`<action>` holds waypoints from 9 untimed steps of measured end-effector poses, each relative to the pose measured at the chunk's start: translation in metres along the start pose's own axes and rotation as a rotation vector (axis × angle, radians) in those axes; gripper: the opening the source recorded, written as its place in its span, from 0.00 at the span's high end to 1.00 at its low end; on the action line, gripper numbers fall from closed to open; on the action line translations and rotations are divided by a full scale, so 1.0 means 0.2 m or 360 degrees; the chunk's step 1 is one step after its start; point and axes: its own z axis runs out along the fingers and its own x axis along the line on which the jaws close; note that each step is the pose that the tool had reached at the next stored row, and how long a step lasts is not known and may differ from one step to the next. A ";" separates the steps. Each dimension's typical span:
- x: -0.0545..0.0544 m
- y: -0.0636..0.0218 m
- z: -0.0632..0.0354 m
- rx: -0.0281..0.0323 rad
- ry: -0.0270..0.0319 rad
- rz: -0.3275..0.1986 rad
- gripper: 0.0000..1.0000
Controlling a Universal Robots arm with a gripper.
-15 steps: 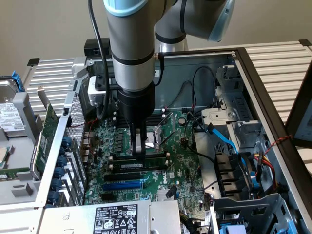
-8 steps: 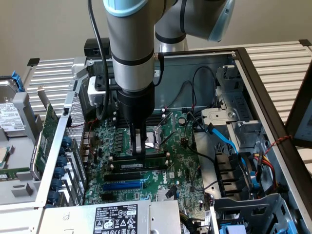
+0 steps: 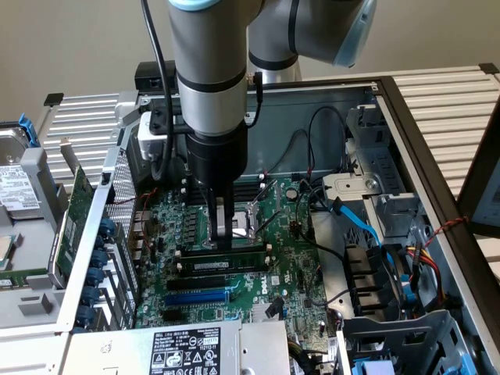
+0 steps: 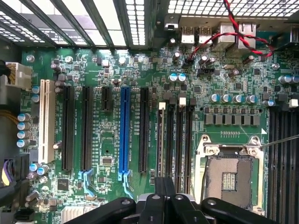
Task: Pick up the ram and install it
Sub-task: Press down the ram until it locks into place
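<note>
The pincer [image 3: 224, 234] is seen lowered inside the open computer case [image 3: 406, 117], its fingers shut tight and its tip pressed down on the top edge of the ram [image 3: 226, 256]. The ram is stood upright in a memory slot on the motherboard [image 3: 305, 258], just beside the empty processor socket [image 3: 254, 215]. Nothing is gripped. The seating step is judged to be in hand; firm, even downward pressure is called for until the slot's end clips close.
</note>
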 end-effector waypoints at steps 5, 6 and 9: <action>0.00 0.000 -0.030 0.00001 -0.00003 0.0000 0.90; 0.00 0.000 -0.030 0.00002 -0.00004 0.0000 0.90; 0.00 0.000 -0.030 0.00000 -0.00001 0.0000 0.90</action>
